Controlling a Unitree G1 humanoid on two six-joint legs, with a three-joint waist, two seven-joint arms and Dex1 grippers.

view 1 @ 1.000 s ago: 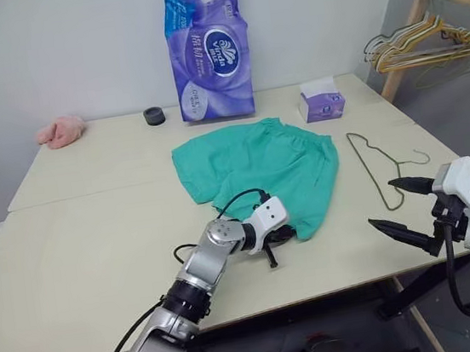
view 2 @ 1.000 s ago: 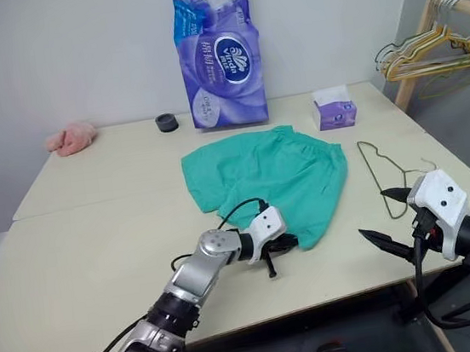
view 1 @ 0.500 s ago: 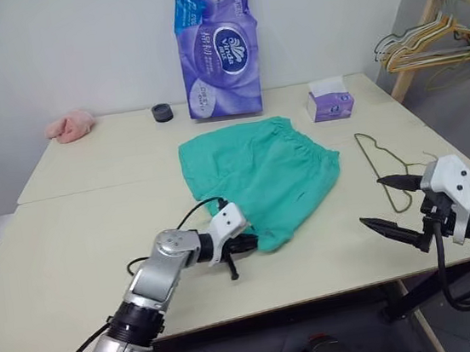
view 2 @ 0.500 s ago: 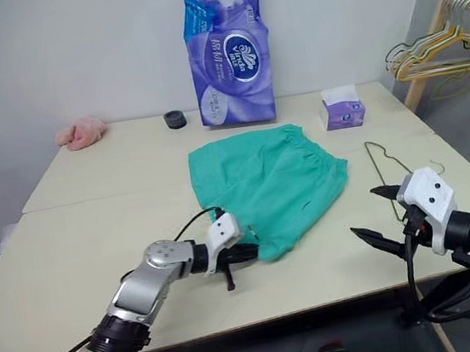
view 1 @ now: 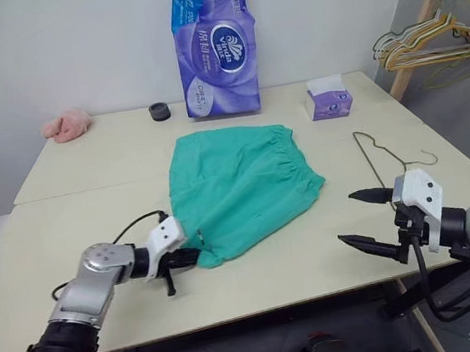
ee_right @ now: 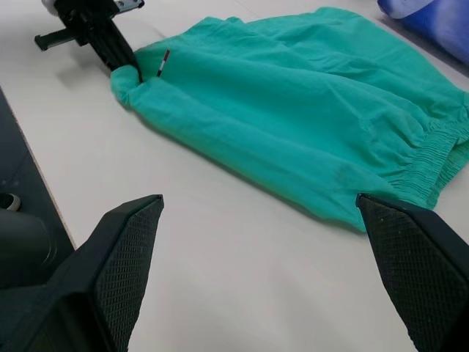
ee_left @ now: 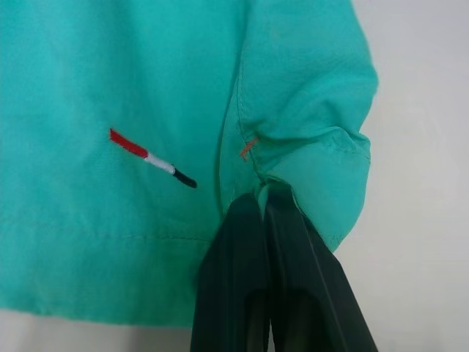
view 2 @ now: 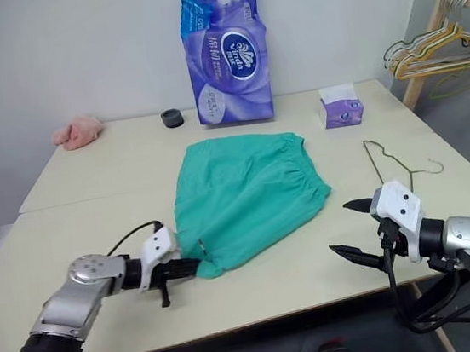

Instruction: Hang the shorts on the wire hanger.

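Observation:
The teal-green shorts point(view 1: 237, 181) lie flat in the middle of the table, gathered waistband toward the right. My left gripper point(view 1: 195, 255) is shut on the shorts' near-left hem corner point(ee_left: 272, 192), beside a small red, white and black mark point(ee_left: 152, 158). The thin wire hanger point(view 1: 385, 157) lies flat on the table to the right of the shorts, hook toward the table's right edge. My right gripper point(view 1: 362, 222) hovers open near the table's front right, between shorts and hanger, with nothing between its fingers point(ee_right: 415, 257).
A tall purple tissue pack point(view 1: 214, 45), a small purple tissue box point(view 1: 327, 99), a black ring point(view 1: 158, 111) and a pink cloth lump point(view 1: 66, 125) sit along the back of the table point(view 1: 86, 220). A rack with a bunch of hangers point(view 1: 428, 36) stands off to the right.
My left gripper has dragged the shorts' hem corner leftward across the table, pulling the shorts flatter and away from the hanger. My right gripper drifted slightly left, still open.

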